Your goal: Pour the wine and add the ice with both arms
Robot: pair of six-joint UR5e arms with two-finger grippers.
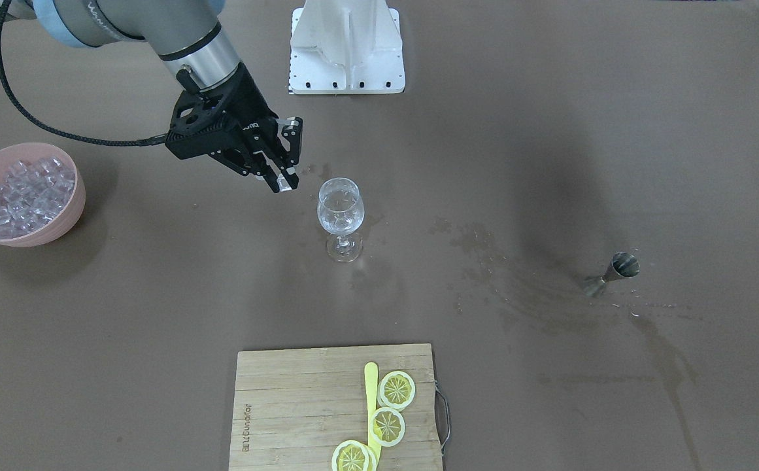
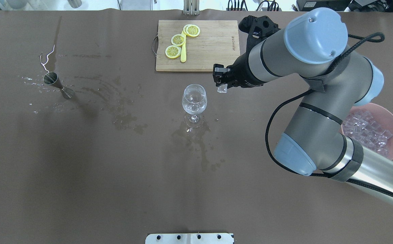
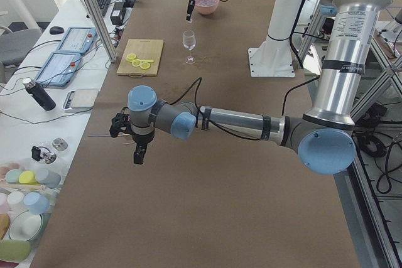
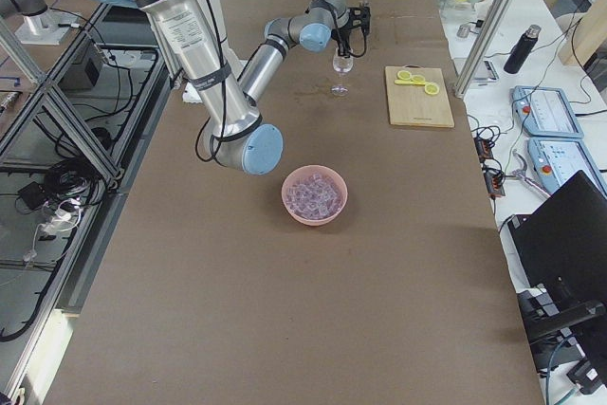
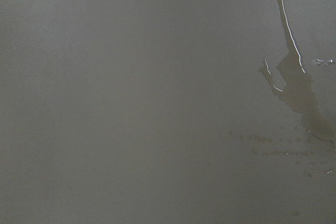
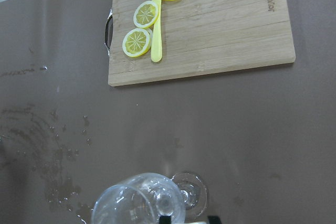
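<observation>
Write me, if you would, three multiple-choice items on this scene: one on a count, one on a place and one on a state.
1. How many yellow lemon slices lie on the bamboo cutting board? A two; B three; C five.
2. Where does the pink round bowl of clear ice cubes stand relative to the clear stemmed wine glass? A touching it; B on the board behind it; C apart from it, towards the robot's right.
3. What is the state of the black two-finger right hand? A shut on a clear ice cube; B open and empty; C shut on the glass's stem.
Answers: 1 B, three slices show on the board; 2 C, a wide gap separates bowl and glass; 3 A, a cube sits pinched in the hand near the glass.
</observation>
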